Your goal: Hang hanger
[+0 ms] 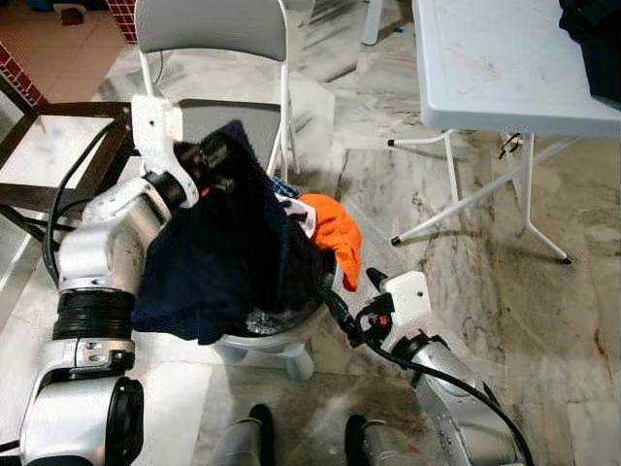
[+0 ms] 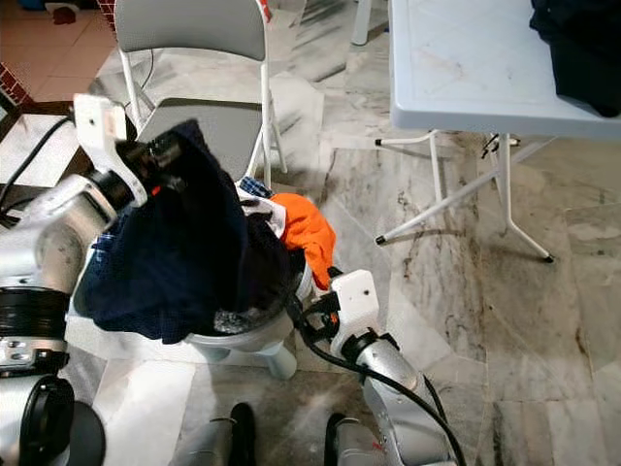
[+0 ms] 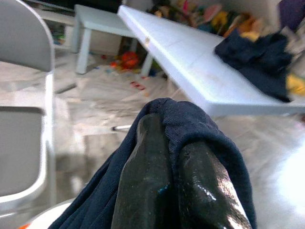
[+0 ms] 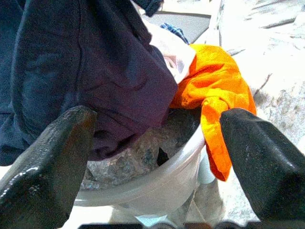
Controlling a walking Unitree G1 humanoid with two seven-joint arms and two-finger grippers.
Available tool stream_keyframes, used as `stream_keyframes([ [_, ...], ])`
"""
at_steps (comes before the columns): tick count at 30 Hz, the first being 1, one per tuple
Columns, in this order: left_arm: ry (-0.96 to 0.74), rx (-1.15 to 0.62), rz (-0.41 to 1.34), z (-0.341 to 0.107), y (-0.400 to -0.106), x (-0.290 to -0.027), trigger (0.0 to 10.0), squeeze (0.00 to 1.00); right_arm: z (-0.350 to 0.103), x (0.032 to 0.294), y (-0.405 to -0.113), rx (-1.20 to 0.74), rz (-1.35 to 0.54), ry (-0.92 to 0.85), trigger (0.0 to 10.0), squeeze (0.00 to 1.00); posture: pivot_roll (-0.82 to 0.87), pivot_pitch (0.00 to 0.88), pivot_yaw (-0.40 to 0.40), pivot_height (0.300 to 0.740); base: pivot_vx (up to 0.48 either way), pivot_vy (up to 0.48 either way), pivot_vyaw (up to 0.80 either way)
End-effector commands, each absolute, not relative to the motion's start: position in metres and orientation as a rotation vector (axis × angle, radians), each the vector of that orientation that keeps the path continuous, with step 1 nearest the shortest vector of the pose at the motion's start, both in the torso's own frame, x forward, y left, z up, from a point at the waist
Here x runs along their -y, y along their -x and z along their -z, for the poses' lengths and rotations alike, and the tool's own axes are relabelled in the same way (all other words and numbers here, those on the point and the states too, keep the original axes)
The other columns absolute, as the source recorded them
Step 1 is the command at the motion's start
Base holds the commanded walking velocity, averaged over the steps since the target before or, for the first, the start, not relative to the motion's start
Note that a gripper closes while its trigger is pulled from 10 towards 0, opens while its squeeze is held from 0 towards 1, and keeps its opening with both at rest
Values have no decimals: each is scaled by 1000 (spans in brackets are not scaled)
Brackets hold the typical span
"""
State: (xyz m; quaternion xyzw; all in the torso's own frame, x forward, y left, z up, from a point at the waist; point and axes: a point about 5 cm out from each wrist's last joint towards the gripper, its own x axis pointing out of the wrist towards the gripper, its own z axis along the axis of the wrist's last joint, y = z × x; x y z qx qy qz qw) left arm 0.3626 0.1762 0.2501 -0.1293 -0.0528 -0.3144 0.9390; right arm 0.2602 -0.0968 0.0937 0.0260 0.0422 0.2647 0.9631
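The left gripper (image 3: 176, 191) is clamped on a fold of a dark navy garment (image 1: 223, 262), jaws closed with the cloth pinched between them, held raised above a white basin (image 4: 157, 183) of laundry on a plastic stool. The right gripper (image 4: 157, 157) waits just beside the basin rim, jaws spread wide and holding nothing. An orange cloth (image 1: 335, 238) hangs over the rim. No hanger can be identified; it may be buried under or inside the garment.

Hazards:
- The garment's lower part lies in the basin. Further lifting may drag other items out.
- The grip takes only a small fold, so slippage is likely under the garment's weight.
- The chair (image 1: 218, 58) stands close behind the left arm, so a wide swing may strike it.
- The counter (image 1: 495, 68) is well apart.
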Motion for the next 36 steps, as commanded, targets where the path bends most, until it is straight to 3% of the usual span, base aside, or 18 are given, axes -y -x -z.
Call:
stream_keyframes([
  [1,278,131,665,-260,-358,-178,0,0,-89,96,-259,-98,-526,-58,10000,0,-19,250,35,740,0,0,0],
  [8,230,84,622,-254,-358,-180,0,0,-88,95,-260,-95,-517,-59,10000,0,-20,249,38,740,0,0,0],
  [10,172,53,573,-247,-360,-181,0,0,-88,95,-259,-97,-515,-64,10000,0,-19,247,39,740,0,0,0],
  [13,-88,-9,466,-219,-361,-186,0,0,-86,95,-258,-104,-523,-67,10000,0,-22,245,40,740,0,0,0],
  [16,-120,-34,411,-206,-360,-189,0,0,-86,95,-257,-104,-522,-66,10000,0,-26,242,40,740,0,0,0],
  [18,-194,-93,257,-162,-345,-195,0,0,-87,102,-258,-93,-490,-55,10000,0,-40,235,35,740,0,0,0],
  [26,-286,-99,242,-113,-311,-180,0,0,-102,131,-268,-5,-259,-63,10000,0,-51,223,23,740,0,0,0],
  [27,-312,-85,240,-112,-310,-179,3059,0,-104,135,-269,4,-230,-73,10000,0,-51,223,23,740,0,0,0],
  [28,-323,-78,240,-108,-306,-178,4471,0,-108,143,-269,22,-178,-85,10000,0,-52,222,23,740,0,0,0],
  [29,-327,-74,241,-105,-304,-177,4941,0,-111,148,-270,35,-144,-93,10000,0,-52,222,23,740,0,0,0],
  [30,-318,-93,239,-100,-301,-175,7176,0,-112,154,-269,43,-113,-99,10000,0,-56,221,26,740,0,0,0],
  [31,-309,-105,237,-95,-298,-174,7569,0,-112,159,-268,46,-90,-98,10000,0,-59,221,28,740,0,0,0],
  [32,-306,-113,236,-90,-294,-170,9333,0,-111,164,-266,41,-72,-91,10000,0,-65,223,32,740,0,0,0],
  [33,-306,-113,236,-90,-294,-170,9333,0,-111,164,-266,41,-72,-91,10000,0,-65,223,32,740,0,0,0],
  [34,-289,-94,240,-90,-293,-165,10000,0,-108,166,-264,32,-60,-92,10000,0,-73,223,36,740,0,0,0],
  [36,-268,-73,252,-92,-293,-160,10000,0,-107,166,-264,27,-52,-95,10000,0,-76,226,40,740,0,0,0],
])
